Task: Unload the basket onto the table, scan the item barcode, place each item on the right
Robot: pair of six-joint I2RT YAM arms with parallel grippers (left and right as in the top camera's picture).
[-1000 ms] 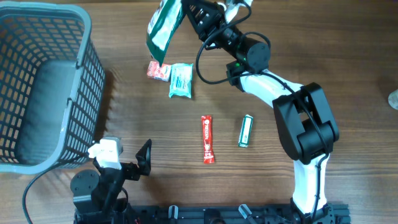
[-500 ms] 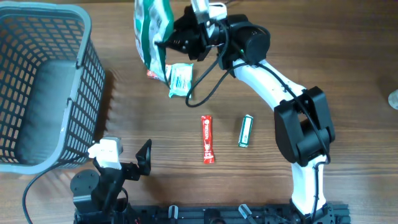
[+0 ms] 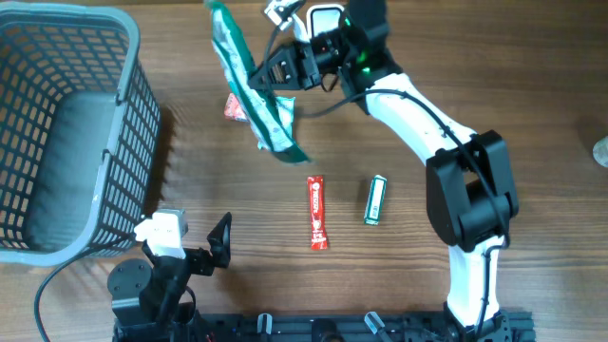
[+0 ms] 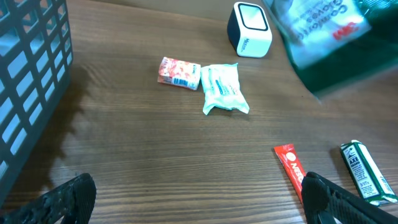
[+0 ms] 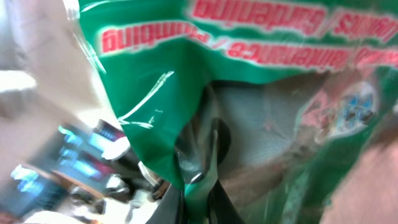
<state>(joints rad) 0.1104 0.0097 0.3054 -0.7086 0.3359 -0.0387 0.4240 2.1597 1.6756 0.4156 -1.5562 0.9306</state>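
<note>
The right claw (image 3: pixel 264 74) is pressed together on the edge of a green pack of gloves (image 3: pixel 249 90), pinching its film and holding it off the table, tilted edge-on to the overhead camera. In the left wrist view, a small white-topped barcode scanner (image 4: pixel 249 28) stands just beside the held pack. An orange packet (image 4: pixel 180 71) and a pale wipes pack (image 4: pixel 224 90) lie touching each other under the claw. A red sachet (image 3: pixel 317 211) and a green sachet (image 3: pixel 376 199) lie nearer the robot's base. The left claw (image 4: pixel 199 202) is spread wide, holding nothing, beside the grey basket (image 3: pixel 142 104).
</note>
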